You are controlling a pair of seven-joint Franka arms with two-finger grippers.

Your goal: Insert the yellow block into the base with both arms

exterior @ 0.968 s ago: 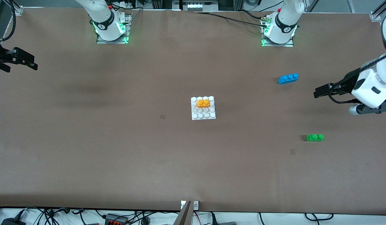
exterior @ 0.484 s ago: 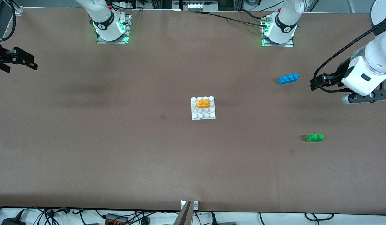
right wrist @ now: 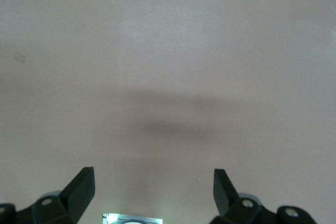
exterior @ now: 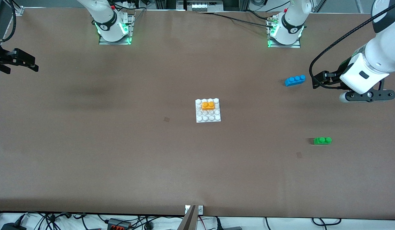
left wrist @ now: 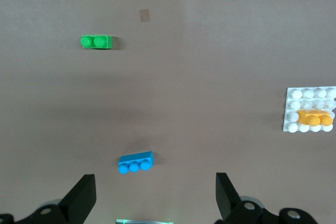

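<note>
The yellow block [exterior: 208, 105] sits pressed onto the white studded base [exterior: 204, 118] in the middle of the table, in the base's second row from the robots. No gripper touches either one. My left gripper [exterior: 316, 80] hangs open and empty over the table, beside the blue brick toward the left arm's end. The left wrist view shows the open left gripper [left wrist: 155, 178], with the base [left wrist: 294, 96] and yellow block [left wrist: 314, 118] at the frame's edge. My right gripper [exterior: 35, 66] waits open over the right arm's end of the table. The right gripper [right wrist: 153, 172] sees only bare table.
A blue three-stud brick [exterior: 295, 80] lies near the left arm's base, also the blue brick [left wrist: 136, 162] in the left wrist view. A green two-stud brick [exterior: 322, 140] lies nearer the front camera, the green brick [left wrist: 96, 41] in that wrist view.
The left arm has swung toward the robots' bases, bringing its open gripper closer to the blue brick. The right arm, block and base have not moved.
</note>
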